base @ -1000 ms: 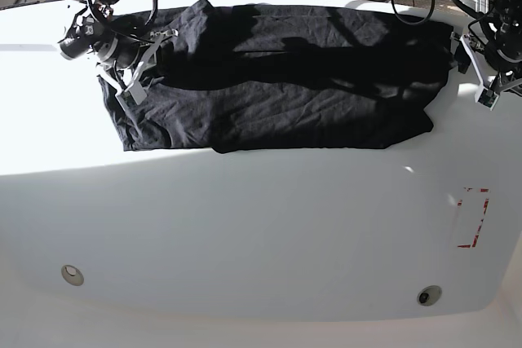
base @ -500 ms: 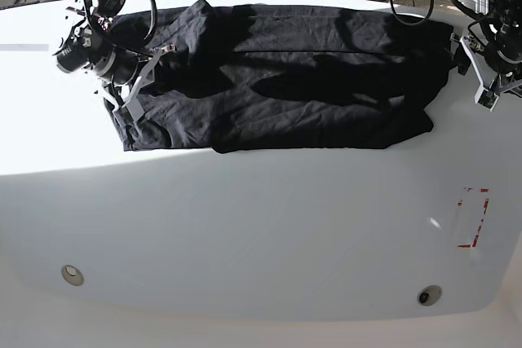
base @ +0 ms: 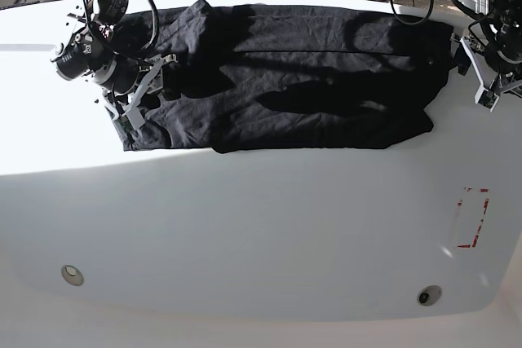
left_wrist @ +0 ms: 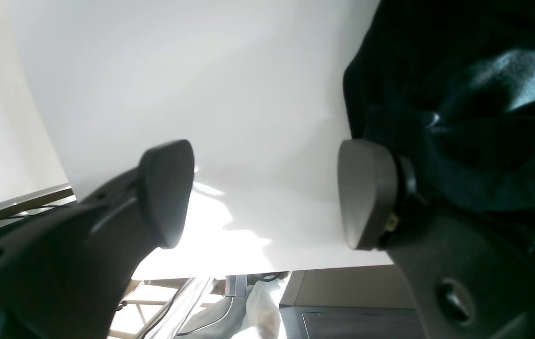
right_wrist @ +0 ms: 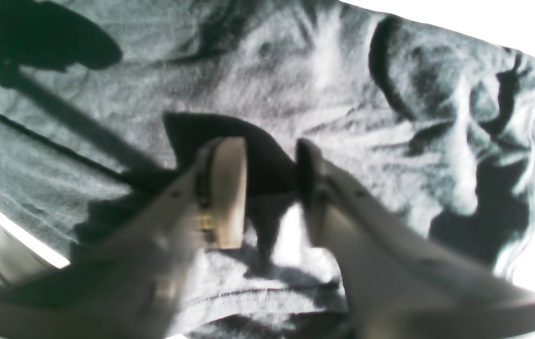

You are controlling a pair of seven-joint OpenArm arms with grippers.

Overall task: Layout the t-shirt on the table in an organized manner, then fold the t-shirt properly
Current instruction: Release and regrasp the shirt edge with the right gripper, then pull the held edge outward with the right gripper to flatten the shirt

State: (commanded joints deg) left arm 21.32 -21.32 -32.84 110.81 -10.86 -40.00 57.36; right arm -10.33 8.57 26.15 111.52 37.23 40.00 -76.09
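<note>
Lengthwise, the t-shirt spans the table left-right; both grippers gape, holding nothing.

The right gripper is motion-blurred, hiding the t-shirt beneath its fingers. Beside the left gripper, the shirt runs off frame.

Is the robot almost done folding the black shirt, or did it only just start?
Partway, I think. The t-shirt already lies as a long flat band along the far side of the table, so it looks spread out and maybe folded once. Right now the right hand is open just above the cloth, gripping nothing, and the left hand is open beside the shirt's edge. Folding it down into a small neat stack is left.
</note>
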